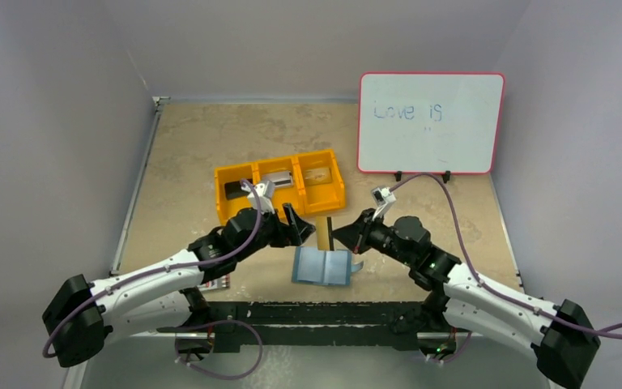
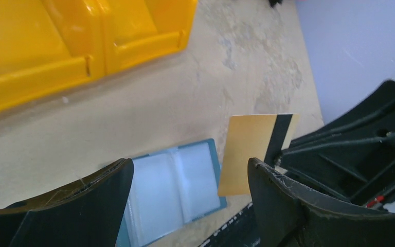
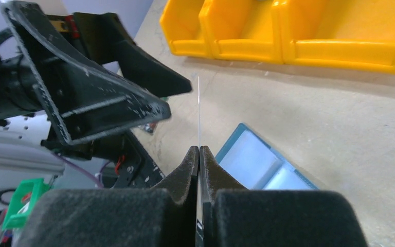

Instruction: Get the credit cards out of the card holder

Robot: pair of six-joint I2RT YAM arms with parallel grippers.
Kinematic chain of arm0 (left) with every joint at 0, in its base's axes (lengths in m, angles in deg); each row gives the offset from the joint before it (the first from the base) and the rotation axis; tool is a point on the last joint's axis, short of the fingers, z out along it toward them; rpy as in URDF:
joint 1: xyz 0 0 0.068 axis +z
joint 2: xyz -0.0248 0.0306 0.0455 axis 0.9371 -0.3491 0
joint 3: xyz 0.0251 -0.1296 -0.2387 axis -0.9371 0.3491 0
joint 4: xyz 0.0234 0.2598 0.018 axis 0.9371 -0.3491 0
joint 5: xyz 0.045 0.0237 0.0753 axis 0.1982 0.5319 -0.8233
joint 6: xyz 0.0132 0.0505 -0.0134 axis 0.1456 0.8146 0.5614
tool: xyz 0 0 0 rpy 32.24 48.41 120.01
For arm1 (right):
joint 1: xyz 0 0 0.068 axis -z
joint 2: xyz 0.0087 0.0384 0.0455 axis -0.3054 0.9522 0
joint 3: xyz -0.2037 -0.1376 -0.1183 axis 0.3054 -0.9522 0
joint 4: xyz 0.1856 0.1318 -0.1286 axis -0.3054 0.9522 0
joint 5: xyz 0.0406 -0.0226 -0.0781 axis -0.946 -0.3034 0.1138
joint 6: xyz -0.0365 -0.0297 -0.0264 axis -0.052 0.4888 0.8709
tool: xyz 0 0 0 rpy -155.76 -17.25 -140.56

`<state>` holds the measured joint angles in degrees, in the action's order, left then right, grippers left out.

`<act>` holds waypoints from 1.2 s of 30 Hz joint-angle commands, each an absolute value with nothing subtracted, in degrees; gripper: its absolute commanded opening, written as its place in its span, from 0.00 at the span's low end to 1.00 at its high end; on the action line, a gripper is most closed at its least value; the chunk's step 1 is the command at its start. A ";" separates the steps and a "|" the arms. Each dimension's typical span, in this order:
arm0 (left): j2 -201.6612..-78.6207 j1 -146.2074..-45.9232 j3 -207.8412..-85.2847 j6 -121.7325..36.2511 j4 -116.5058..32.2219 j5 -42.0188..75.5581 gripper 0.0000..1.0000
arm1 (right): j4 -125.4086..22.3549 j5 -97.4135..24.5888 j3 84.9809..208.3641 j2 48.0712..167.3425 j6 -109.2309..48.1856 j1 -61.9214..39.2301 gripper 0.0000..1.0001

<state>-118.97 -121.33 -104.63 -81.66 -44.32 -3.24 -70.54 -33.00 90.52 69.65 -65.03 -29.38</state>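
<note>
A tan-gold credit card with a dark stripe (image 2: 247,154) stands on edge just above the open teal booklet-style card holder (image 1: 321,267), which lies flat on the mottled tan table (image 1: 210,138). The right gripper (image 3: 199,154) pinches 1 edge of the card, seemingly offering it to the left gripper (image 1: 298,227), whose jaws are spread wide beside it. The card holder is the likely destination.

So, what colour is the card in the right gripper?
Tan-gold card with black stripe; left wrist view.
</note>
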 commanded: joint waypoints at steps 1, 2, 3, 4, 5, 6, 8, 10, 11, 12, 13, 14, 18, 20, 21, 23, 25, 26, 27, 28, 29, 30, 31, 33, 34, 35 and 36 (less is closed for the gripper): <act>-120.34 -121.22 -100.61 -84.92 -27.25 9.17 0.80 | -80.47 -38.71 92.62 72.74 -65.51 -29.06 0.00; -120.44 -121.16 -100.09 -85.21 -26.07 10.05 0.80 | -82.17 -39.27 92.25 73.34 -66.18 -29.04 0.00; -120.46 -121.16 -99.56 -85.36 -25.08 10.79 0.80 | -83.26 -39.70 91.89 73.78 -66.93 -29.06 0.00; -120.29 -121.20 -99.08 -85.20 -24.40 11.20 0.80 | -84.18 -39.94 91.61 74.16 -67.39 -29.06 0.00; -120.04 -121.16 -98.51 -84.99 -24.02 11.45 0.80 | -85.09 -40.34 91.29 74.34 -67.75 -29.06 0.00; -119.75 -121.09 -98.35 -84.68 -24.37 11.45 0.80 | -85.69 -40.56 91.10 74.48 -68.09 -29.06 0.00; -118.68 -120.62 -98.30 -83.95 -25.69 11.41 0.80 | -85.22 -40.77 91.33 74.73 -68.37 -29.06 0.00; -117.33 -119.83 -98.51 -82.67 -26.95 11.87 0.80 | -83.90 -41.00 91.82 74.89 -67.67 -29.04 0.00; -116.73 -119.09 -99.63 -80.67 -29.54 12.04 0.81 | -83.25 -41.02 92.06 74.83 -67.40 -29.03 0.00; -115.88 -118.26 -101.25 -78.59 -33.94 11.15 0.81 | -82.06 -40.78 92.40 74.81 -67.16 -29.06 0.00; -115.02 -117.36 -103.06 -76.42 -38.33 9.75 0.81 | -80.72 -40.59 92.85 74.75 -66.80 -29.06 0.00; -114.27 -116.63 -104.73 -74.71 -41.98 8.67 0.82 | -79.56 -40.44 93.23 74.78 -66.33 -29.06 0.00; -113.16 -115.49 -110.02 -67.87 -50.04 7.70 0.82 | -76.12 -42.39 94.50 75.32 -62.54 -29.01 0.00; -113.84 -115.45 -111.55 -64.61 -50.74 9.56 0.82 | -74.94 -44.26 95.18 75.71 -59.94 -29.06 0.00; -114.21 -115.41 -112.12 -62.97 -50.52 11.30 0.81 | -74.32 -45.26 95.63 75.87 -58.55 -29.06 0.00; -115.15 -115.47 -112.75 -59.97 -49.53 14.94 0.80 | -73.17 -47.91 96.60 76.14 -54.63 -29.05 0.00; -116.21 -115.49 -113.59 -56.36 -48.72 19.67 0.80 | -72.12 -49.86 97.65 76.34 -51.05 -29.06 0.00; -116.65 -115.53 -113.93 -54.87 -48.29 21.74 0.80 | -71.94 -50.63 98.10 76.48 -49.44 -29.06 0.00; -116.96 -115.50 -114.24 -53.86 -48.23 23.21 0.80 | -71.79 -51.44 98.59 76.54 -48.05 -29.06 0.00; -117.09 -115.53 -114.63 -52.77 -48.28 24.52 0.80 | -71.54 -52.16 99.16 76.71 -46.63 -29.06 0.00; -117.23 -115.53 -114.96 -51.78 -48.47 25.97 0.79 | -71.23 -53.44 99.55 76.90 -45.62 -29.05 0.00; -117.38 -115.49 -115.34 -50.66 -48.73 27.43 0.79 | -70.81 -54.66 100.13 77.40 -44.73 -29.06 0.00; -117.48 -115.53 -115.80 -49.70 -49.04 29.56 0.78 | -70.25 -56.16 100.65 77.87 -43.78 -29.06 0.00; -117.83 -115.52 -116.97 -48.42 -49.85 33.35 0.77 | -68.68 -57.82 102.25 78.98 -42.29 -29.06 0.00; -118.09 -115.47 -117.68 -48.14 -50.52 34.93 0.76 | -68.05 -59.37 102.67 79.51 -41.63 -29.06 0.00; -118.43 -115.46 -118.26 -47.61 -51.17 36.47 0.75 | -67.55 -60.56 103.10 80.21 -41.19 -29.06 0.00; -118.89 -115.52 -118.66 -47.37 -51.68 38.18 0.74 | -67.40 -61.44 103.50 80.74 -40.76 -29.06 0.00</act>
